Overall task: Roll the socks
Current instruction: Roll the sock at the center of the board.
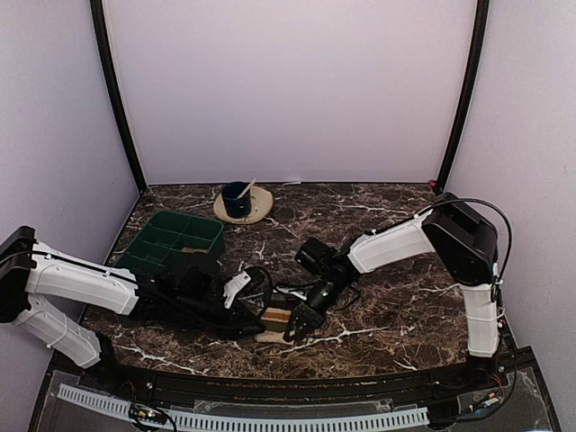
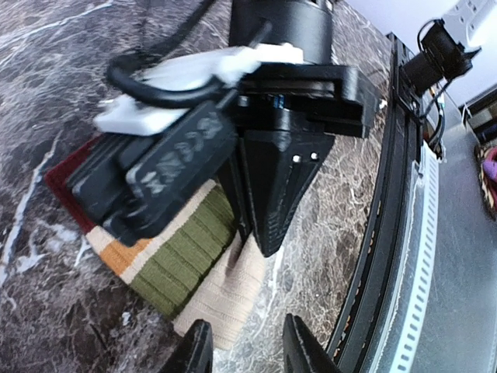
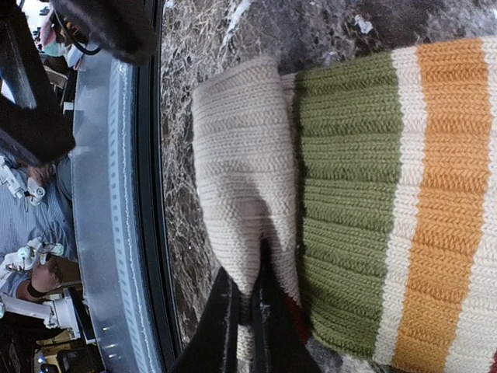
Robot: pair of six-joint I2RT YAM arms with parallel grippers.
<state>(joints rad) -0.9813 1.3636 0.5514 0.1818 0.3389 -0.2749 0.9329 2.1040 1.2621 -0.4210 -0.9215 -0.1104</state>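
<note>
Dark marble table (image 1: 387, 297), white walls. The socks (image 1: 276, 319) lie stacked at its near edge, the right claw (image 3: 250, 280) pinching the tan end, the left claw (image 2: 246, 325) spread beside them. Loads of room on the right.

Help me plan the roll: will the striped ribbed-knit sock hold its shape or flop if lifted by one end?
Probably floppy: the striped ribbed-knit sock lies flat, conforming to the marble table. Likely light and grippy, not slippery, given its coarse ribs. Its plain tan knit end puckers where the right gripper pinches, so expect bunching.
</note>
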